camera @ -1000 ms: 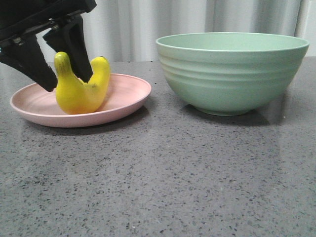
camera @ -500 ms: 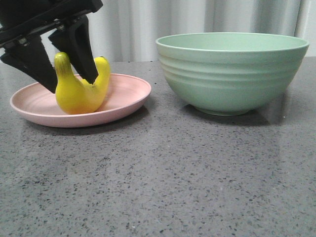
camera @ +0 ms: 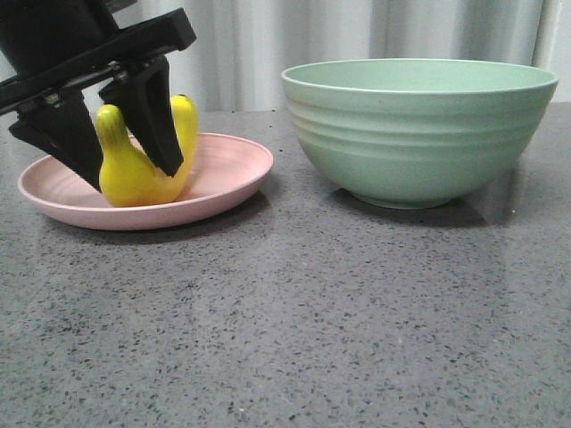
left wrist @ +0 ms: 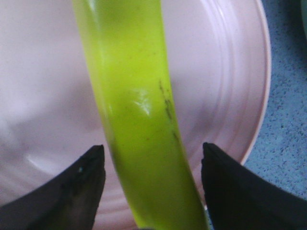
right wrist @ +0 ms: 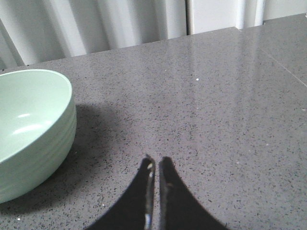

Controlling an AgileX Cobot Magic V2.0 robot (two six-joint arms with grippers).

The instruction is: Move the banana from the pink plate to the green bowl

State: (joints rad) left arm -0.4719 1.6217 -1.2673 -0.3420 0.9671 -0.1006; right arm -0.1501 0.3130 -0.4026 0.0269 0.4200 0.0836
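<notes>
Two left end effector (camera: 123, 165) fingers flank banana (camera: 134, 165); green bowl (camera: 419, 134) apart.

The banana (camera: 134, 169) sits on the plate (camera: 227, 174); the bowl (camera: 419, 134) stands to its right.

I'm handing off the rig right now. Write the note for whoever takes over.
Left gripper: open, fingers straddling the banana, not yet closed on it.
Right gripper: shut, empty, over bare table beside the green bowl.
Banana lies on the pink plate; the bowl stands to the plate's right.
Done: approach to the banana.
Left: close, lift, carry to the bowl, release.
</notes>
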